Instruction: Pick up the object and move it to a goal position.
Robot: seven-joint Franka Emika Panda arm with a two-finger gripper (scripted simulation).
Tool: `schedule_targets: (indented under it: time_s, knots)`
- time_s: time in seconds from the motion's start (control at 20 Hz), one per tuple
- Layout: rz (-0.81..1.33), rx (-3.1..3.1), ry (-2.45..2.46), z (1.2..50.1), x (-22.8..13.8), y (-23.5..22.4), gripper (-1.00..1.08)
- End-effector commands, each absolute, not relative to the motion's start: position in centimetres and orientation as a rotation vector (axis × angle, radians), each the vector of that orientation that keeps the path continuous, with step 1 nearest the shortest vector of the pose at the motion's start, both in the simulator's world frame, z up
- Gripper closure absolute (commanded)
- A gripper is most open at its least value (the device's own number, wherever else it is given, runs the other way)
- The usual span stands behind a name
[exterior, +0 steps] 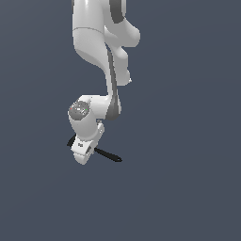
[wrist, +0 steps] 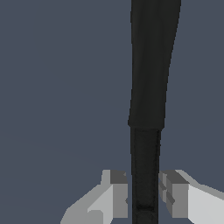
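The jaws are standing narrowly either side of the long black object (wrist: pixel 146 131), which is running up the wrist view's centre-right; contact is unclear. The gripper (wrist: pixel 144 194) should be staying centred and squeezing evenly.

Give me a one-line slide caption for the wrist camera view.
Wrist view: the claw straddles a long black bar, one finger on each side.

Exterior view high and distant; wrist view close, sharing the pincer (wrist: pixel 144 194).
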State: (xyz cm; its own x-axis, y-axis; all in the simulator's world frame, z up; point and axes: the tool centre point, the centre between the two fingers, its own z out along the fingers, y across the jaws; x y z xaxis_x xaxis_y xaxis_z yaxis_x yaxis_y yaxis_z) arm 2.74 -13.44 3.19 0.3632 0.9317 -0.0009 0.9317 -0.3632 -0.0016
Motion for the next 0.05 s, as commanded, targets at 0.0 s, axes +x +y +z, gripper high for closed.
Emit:
schedule_targets:
  time_s: [0.0]
  knots:
    - [0.000,-2.592,-1.776,3.33,2.77,-13.71,1.08]
